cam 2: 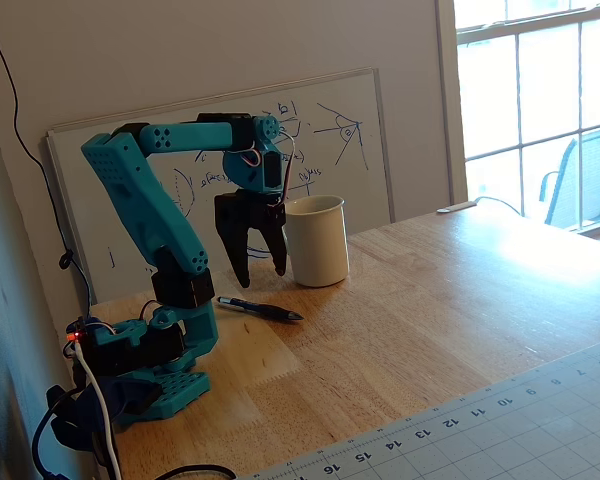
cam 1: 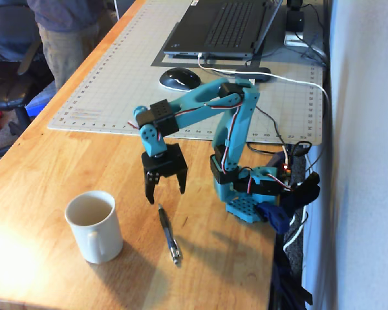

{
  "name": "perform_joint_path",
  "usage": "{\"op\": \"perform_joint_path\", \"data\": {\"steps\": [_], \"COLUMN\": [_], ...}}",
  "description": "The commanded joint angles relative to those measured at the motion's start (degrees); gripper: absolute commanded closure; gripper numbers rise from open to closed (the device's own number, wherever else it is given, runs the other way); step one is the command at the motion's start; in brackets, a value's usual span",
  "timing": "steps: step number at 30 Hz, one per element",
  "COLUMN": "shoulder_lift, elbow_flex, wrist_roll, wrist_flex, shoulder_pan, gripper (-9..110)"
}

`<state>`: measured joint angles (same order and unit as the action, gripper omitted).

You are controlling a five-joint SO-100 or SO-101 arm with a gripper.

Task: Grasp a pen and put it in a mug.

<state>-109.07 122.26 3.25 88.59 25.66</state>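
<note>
The dark pen (cam 1: 169, 233) lies flat on the wooden table, its silvery end toward the near edge in a fixed view; it also shows in the other fixed view (cam 2: 259, 309). The white mug (cam 1: 94, 226) stands upright to the pen's left, handle toward the near edge, beige inside empty; in the other fixed view the mug (cam 2: 316, 241) stands behind the pen. My gripper (cam 1: 165, 192) hangs open, pointing down, just above the pen's far end, holding nothing; it also shows in the other fixed view (cam 2: 260, 276).
A grey cutting mat (cam 1: 116, 90) covers the far table, with a computer mouse (cam 1: 179, 79) and a laptop (cam 1: 220, 29) on it. A whiteboard (cam 2: 330, 130) leans on the wall behind the mug. A person (cam 1: 64, 32) stands at far left.
</note>
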Motion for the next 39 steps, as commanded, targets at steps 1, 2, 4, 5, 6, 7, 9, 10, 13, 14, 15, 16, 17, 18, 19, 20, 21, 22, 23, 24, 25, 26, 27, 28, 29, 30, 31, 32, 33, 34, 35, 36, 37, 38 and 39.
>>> {"op": "perform_joint_path", "data": {"steps": [1,2,4,5,6,7,9,10,13,14,15,16,17,18,19,20,21,22,23,24,25,26,27,28,29,30,31,32,33,34,35,36,37,38,39], "shoulder_lift": [-0.09,-0.09,-0.09,-0.09,-0.18,-0.35,-0.7,-0.7,-0.7,-0.7,-0.53,-0.26,-0.18,-0.18,-0.09,-0.09,-0.09,-0.09,-0.09,-0.09,-0.09,-0.09,-0.09,-0.09,-0.09,-0.09,-0.09,-0.09,-0.09,-0.09,-0.09,-0.09,-0.09,-0.09,-0.09], "elbow_flex": [-2.99,-1.76,1.76,3.52,4.83,6.24,9.23,10.28,13.54,14.41,15.12,15.82,16.35,16.88,17.4,18.11,18.81,19.6,20.3,20.92,21.36,21.62,21.8,21.8,21.88,21.88,21.88,21.97,21.97,21.97,21.97,21.97,22.06,22.06,22.06], "wrist_roll": [0.62,0.7,0.7,0.62,0.53,0.35,0.53,0.62,0.62,0.62,0.62,0.62,0.62,0.62,0.62,0.62,0.62,0.62,0.62,0.62,0.62,0.62,0.62,0.62,0.62,0.62,0.62,0.62,0.62,0.62,0.62,0.62,0.62,0.62,0.62], "wrist_flex": [0.62,0.0,-3.6,-6.24,-9.4,-12.74,-18.9,-21.27,-26.63,-27.69,-28.39,-29.09,-29.53,-29.62,-29.62,-29.62,-29.62,-29.71,-29.71,-29.71,-29.71,-29.79,-29.79,-29.79,-29.79,-29.79,-29.79,-29.79,-29.79,-29.79,-29.79,-29.79,-29.71,-29.44,-29.27], "shoulder_pan": [1.23,1.41,1.76,1.76,1.76,1.85,1.85,2.02,2.99,3.34,3.52,3.78,3.87,3.87,3.96,3.96,4.13,4.57,5.01,5.45,5.71,5.89,5.89,5.98,5.98,6.06,6.33,6.59,6.86,7.03,7.12,7.21,7.29,7.29,7.29], "gripper": [72,72,71,71,72,72,72,72,72,72,72,72,72,72,72,72,72,72,72,72,72,72,72,72,72,72,72,72,72,72,72,72,72,72,72]}}
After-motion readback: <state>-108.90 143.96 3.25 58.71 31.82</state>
